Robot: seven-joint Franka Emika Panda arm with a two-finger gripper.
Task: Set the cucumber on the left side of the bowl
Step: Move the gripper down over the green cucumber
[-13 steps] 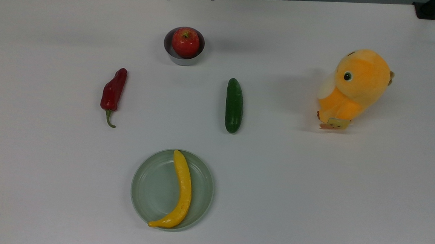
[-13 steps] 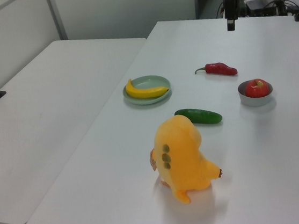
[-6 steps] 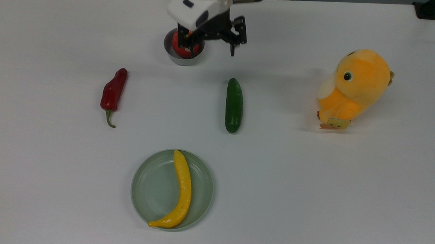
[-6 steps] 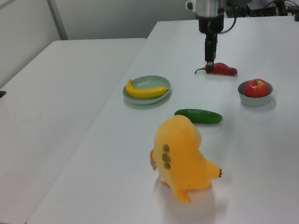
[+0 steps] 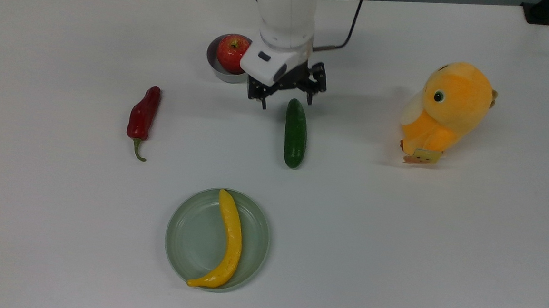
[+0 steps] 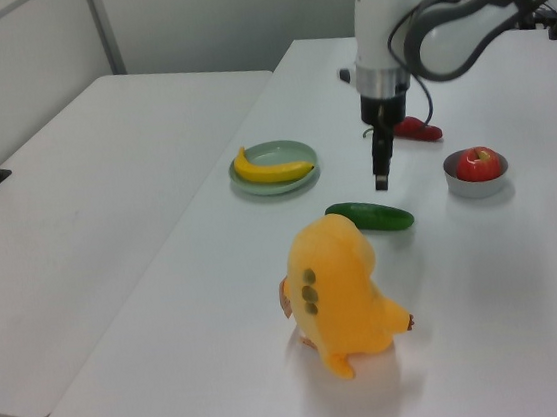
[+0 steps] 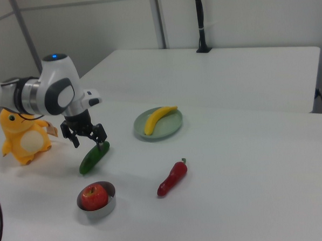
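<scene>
Desk (image 5: 417,239) reads to me as matt white laminate, smooth, v. little glare. Cucumber (image 5: 295,133) has dark green skin, smooth w/ a slight sheen. Bowl (image 5: 213,64) looks like grey metal, dull satin finish; apple (image 5: 233,52) in it is glossy red. Red pepper (image 5: 143,114) waxy, shiny. Plate (image 5: 192,244) pale green, smooth, semi-gloss, prob. plastic. Yellow fruit (image 5: 230,242) on it smooth, plastic-looking. Duck toy (image 5: 449,110) is fuzzy orange plush cloth. Arm shell (image 5: 285,16) glossy white plastic; fingers (image 5: 263,99) matt black
</scene>
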